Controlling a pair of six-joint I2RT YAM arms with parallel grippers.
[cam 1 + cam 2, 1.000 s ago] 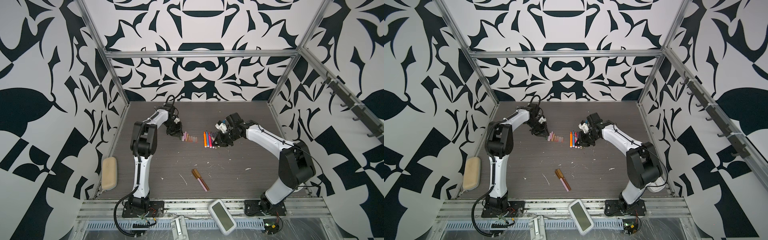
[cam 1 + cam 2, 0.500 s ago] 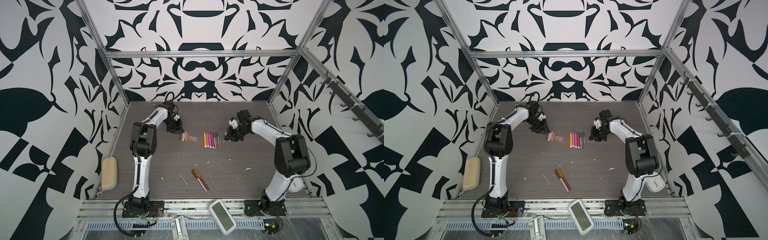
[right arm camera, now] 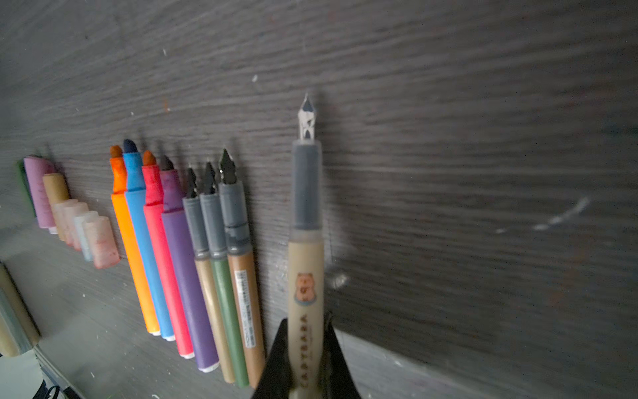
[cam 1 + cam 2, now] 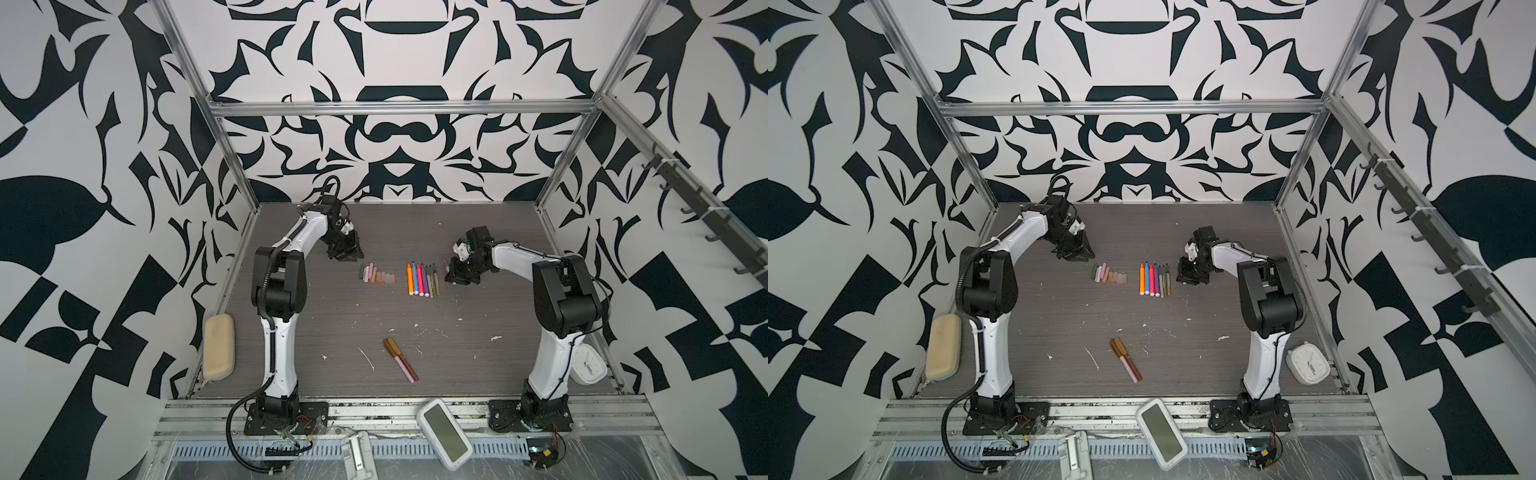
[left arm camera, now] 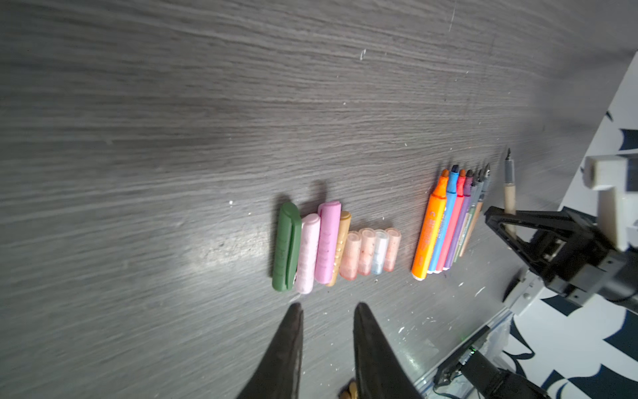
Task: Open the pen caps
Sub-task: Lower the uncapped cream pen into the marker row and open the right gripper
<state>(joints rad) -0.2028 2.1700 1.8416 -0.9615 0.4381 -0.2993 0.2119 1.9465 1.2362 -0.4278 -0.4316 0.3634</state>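
A row of pen caps [image 4: 376, 275] [image 4: 1109, 276] [image 5: 335, 245] lies on the dark table: green, pink, tan and several translucent pale ones. Just right of it lies a row of uncapped pens [image 4: 422, 279] [image 4: 1154, 279] [image 3: 179, 259]. My left gripper [image 4: 352, 254] [image 5: 328, 307] hovers behind the caps' left end, open with nothing between its fingers. My right gripper [image 4: 452, 275] [image 3: 305, 324] is shut on a beige uncapped fountain pen [image 3: 306, 241] [image 5: 509, 193], held right of the pen row with its nib pointing at the back wall. Two capped pens [image 4: 401, 359] [image 4: 1126, 359] lie near the front centre.
A tan pad [image 4: 218, 351] lies at the table's left edge. A white clock [image 4: 1308, 365] sits by the right arm's base. A white handheld device [image 4: 444, 432] rests on the front rail. White scuffs mark the table around the capped pens.
My right gripper pulled away from the pen row to the right with the beige pen, then came back a little towards it. The left gripper has risen a little.
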